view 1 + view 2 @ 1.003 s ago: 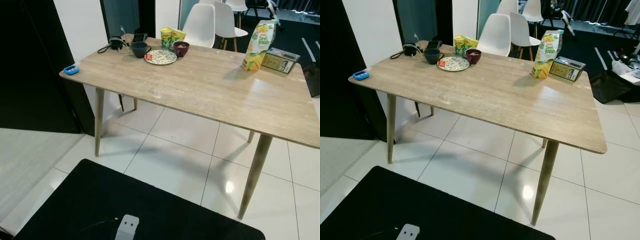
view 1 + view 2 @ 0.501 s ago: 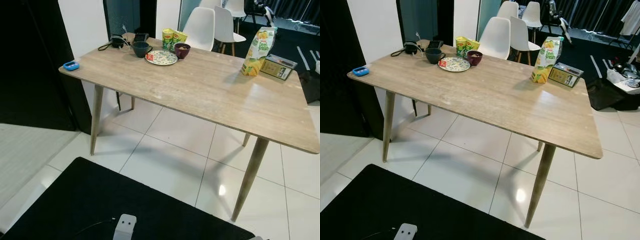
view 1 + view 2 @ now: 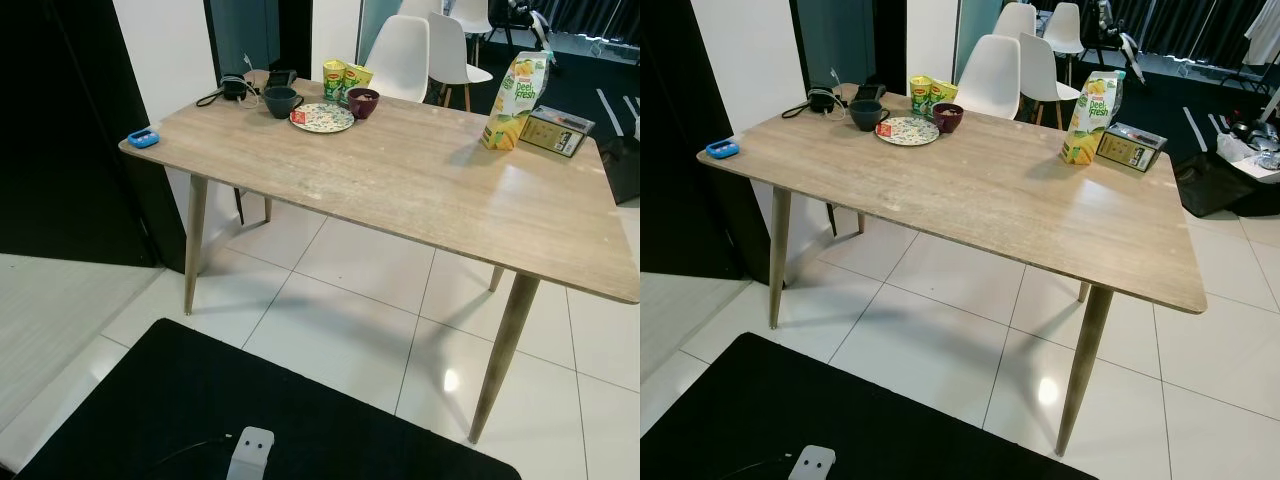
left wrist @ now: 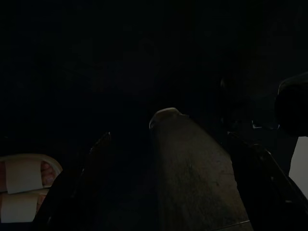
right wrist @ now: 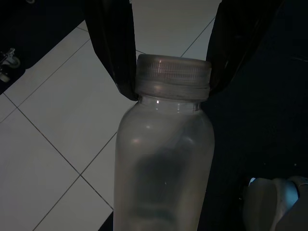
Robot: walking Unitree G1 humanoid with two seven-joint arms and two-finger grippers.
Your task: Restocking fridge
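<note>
My right gripper (image 5: pixel 169 89) is shut on the cap of a clear plastic bottle (image 5: pixel 163 163), its fingers (image 5: pixel 114 53) pressing on its ribbed sides, above white floor tiles. The left wrist view is very dark; a pale-rimmed, brownish shape (image 4: pixel 192 168) can be made out in its middle. Ahead stands a wooden table (image 3: pixel 420 190). On its far right is a yellow-green juice carton (image 3: pixel 515 88) next to a flat green box (image 3: pixel 557 130).
At the table's far left are green packets (image 3: pixel 345 78), a patterned plate (image 3: pixel 321 116), a dark cup (image 3: pixel 281 99), a purple bowl (image 3: pixel 362 100), black cables (image 3: pixel 232 87) and a small blue object (image 3: pixel 143 138). White chairs (image 3: pixel 400 55) stand behind. A person's sandalled foot (image 4: pixel 24 185) is close by.
The head camera has shifted slightly, so the table sits a little differently in the picture. Nothing on the table has moved.
</note>
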